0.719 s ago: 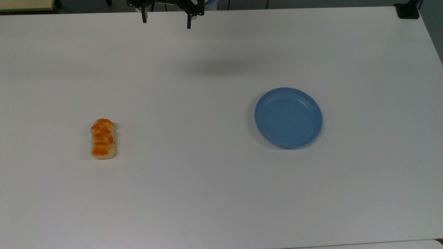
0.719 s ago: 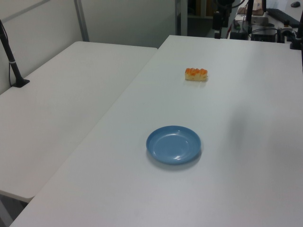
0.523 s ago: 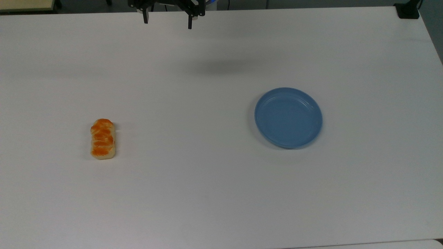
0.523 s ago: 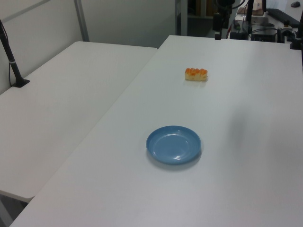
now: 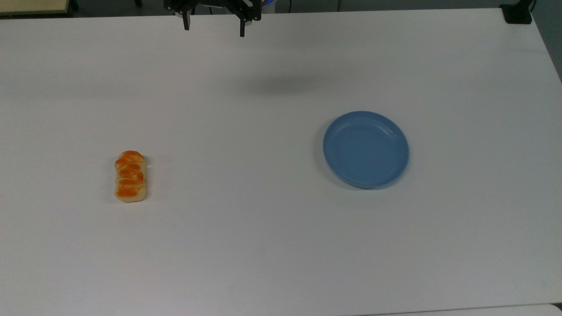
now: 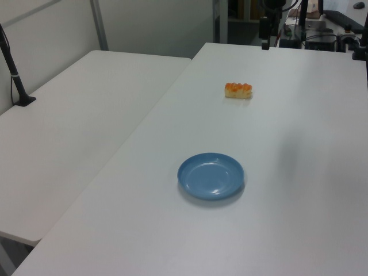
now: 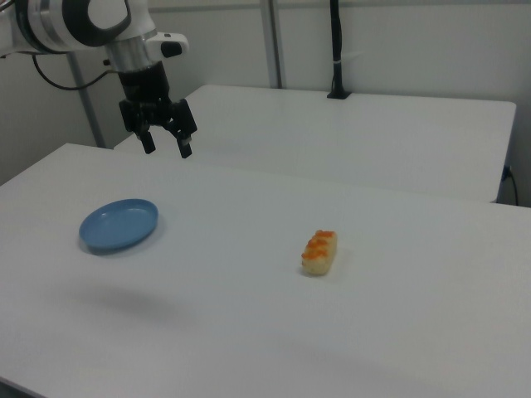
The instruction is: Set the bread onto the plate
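The bread (image 5: 130,176), a small loaf with cream sides and an orange-brown top, lies on the white table at the top view's left; it also shows in the left view (image 6: 238,90) and the right view (image 7: 319,251). The blue plate (image 5: 365,149) sits bare at the top view's right, also seen in the left view (image 6: 211,176) and the right view (image 7: 119,224). My gripper (image 5: 214,26) hangs open high over the table's far edge in the top view, far from both; in the right view the gripper (image 7: 168,146) holds nothing between its fingers.
A second white table (image 6: 86,115) adjoins at the left view's left, with a black post (image 6: 14,69) on it. A black clamp (image 5: 518,13) sits at the top view's far right corner. Equipment stands beyond the table's far end (image 6: 322,29).
The gripper has crept slightly to the right in the top view; its shadow on the table shifted a little right. Bread and plate have not moved.
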